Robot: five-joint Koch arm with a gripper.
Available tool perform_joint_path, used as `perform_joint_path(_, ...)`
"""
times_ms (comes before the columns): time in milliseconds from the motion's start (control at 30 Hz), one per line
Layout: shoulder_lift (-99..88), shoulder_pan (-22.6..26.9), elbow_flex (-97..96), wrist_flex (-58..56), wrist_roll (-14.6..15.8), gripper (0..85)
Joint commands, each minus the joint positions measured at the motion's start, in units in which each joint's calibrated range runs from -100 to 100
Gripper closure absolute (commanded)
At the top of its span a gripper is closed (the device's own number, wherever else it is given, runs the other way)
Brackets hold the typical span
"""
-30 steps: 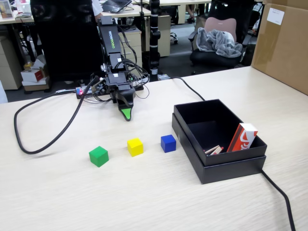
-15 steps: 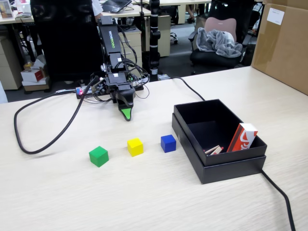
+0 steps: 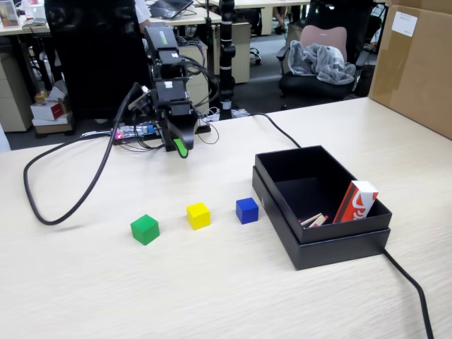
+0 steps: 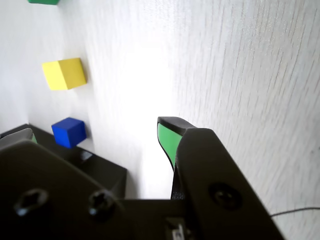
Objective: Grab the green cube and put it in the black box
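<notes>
While the fixed view shows the black, green-tipped gripper [image 3: 181,149] hanging empty above the pale wooden table [image 3: 212,282], well behind the small bright green cube [image 3: 145,229] lying toward the camera and slightly left, the wrist view shows its jaws parted, the cube [image 4: 44,1] clipped at the top edge.

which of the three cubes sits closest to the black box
The blue cube, right beside the black box. The yellow cube is next; the green cube lies farthest.
</notes>
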Motion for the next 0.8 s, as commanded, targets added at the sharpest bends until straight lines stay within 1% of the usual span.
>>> perform_joint_path(0,3.95,-0.78,11.11,-8.35,-0.68,38.2)
perform_joint_path(100,9.57,-2.49,18.0,-11.55,-2.25,38.3)
perform_joint_path(233,20.01,-7.23,27.25,-11.55,-6.4,38.3)
perform_joint_path(400,33.21,-10.99,35.59,-11.55,-10.65,38.2)
perform_joint_path(433,37.91,-11.67,38.04,-11.55,-12.01,38.2)
perform_joint_path(467,38.6,-11.77,38.4,-11.55,-12.16,38.2)
perform_joint_path(500,43.65,-12.16,41.21,-11.55,-13.43,38.0)
perform_joint_path(600,51.56,-12.21,45.11,-11.55,-15.87,37.9)
perform_joint_path(767,63.38,-11.82,53.18,-11.46,-17.19,37.9)
